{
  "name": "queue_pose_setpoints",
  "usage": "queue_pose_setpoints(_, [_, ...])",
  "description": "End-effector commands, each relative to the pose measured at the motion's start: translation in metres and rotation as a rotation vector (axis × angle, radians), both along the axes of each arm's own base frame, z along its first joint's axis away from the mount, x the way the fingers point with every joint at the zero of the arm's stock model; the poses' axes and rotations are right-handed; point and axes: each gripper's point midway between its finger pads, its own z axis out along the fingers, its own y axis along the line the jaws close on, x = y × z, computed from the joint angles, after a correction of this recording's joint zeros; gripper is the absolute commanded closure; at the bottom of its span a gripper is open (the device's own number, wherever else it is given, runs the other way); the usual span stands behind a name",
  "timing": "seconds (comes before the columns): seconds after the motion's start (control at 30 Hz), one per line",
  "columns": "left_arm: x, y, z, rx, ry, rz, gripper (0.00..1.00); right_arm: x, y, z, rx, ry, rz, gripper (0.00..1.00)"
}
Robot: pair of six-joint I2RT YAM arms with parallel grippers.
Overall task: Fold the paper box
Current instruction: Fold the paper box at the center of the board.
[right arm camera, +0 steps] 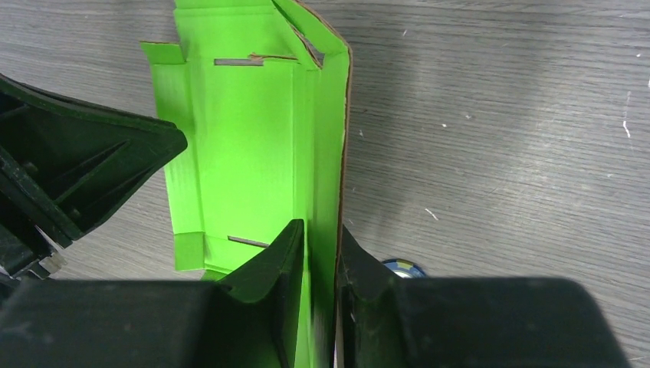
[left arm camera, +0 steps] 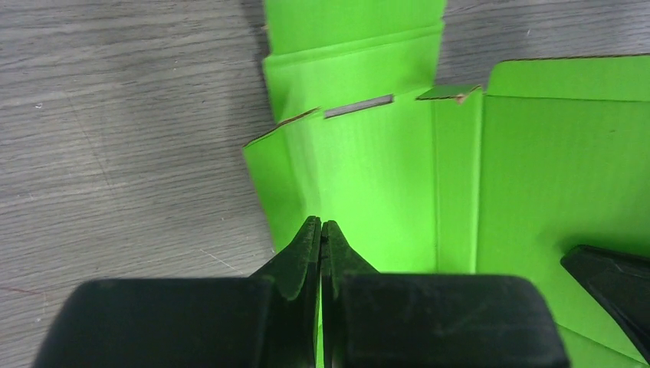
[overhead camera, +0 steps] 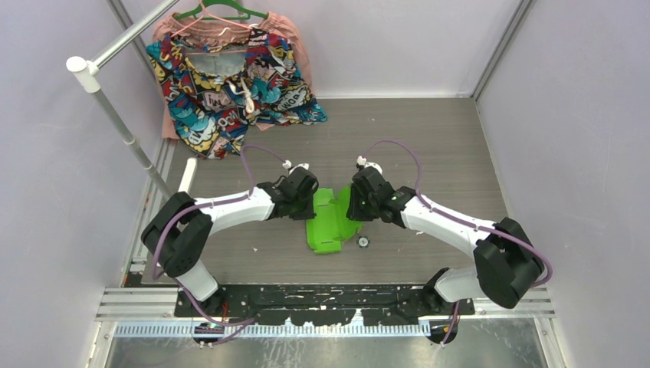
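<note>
Box: we see a bright lime-green, die-cut sheet of thin card, the paper box (overhead camera: pixel 331 222), lying mostly open on the grey wood-grain surface (overhead camera: pixel 437 146), right between the two arms.
Long axis: it runs away from the arm bases, near end to far end, tilted a little in the top view; the slotted end flaps sit at the two ends.
Left hand: the left hand (left arm camera: pixel 322 227) has its fingers pressed almost together on the box's left side panel, a sliver of green showing between them.
Right hand: the right hand (right arm camera: pixel 320 228) is narrow too, part open astride the right side wall, which stands upright with its brown cut edge showing.
Which way: the floor of the box lies inward from each hand, so each wall hinges on a crease parallel to the long axis.
Nearer arm: neither, we judge; both are already on the card, one per long side.
Left wall: we think it is less raised than the right one, though the wrist view is too close to be sure.
Next move: in our judgement, bring the left wall upright to match, then turn to the end flaps.
Risk: a pull across the long axis could slide the whole sheet.
Nearby: a small round object (right arm camera: pixel 400 267) lies just beside the near right corner.
</note>
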Motion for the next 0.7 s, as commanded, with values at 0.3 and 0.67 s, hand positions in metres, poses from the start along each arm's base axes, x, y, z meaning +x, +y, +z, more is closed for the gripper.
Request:
queue_pose_setpoints(0.3, [0.013, -0.014, 0.033, -0.063, -0.085, 0.006, 1.00, 0.011, 0.021, 0.020, 0.066, -0.043, 0.011, 0.76])
queue_pose_setpoints(0.67, [0.003, 0.039, 0.065, -0.095, -0.154, 0.070, 0.55, 0.011, 0.019, 0.023, 0.057, -0.045, 0.010, 0.76])
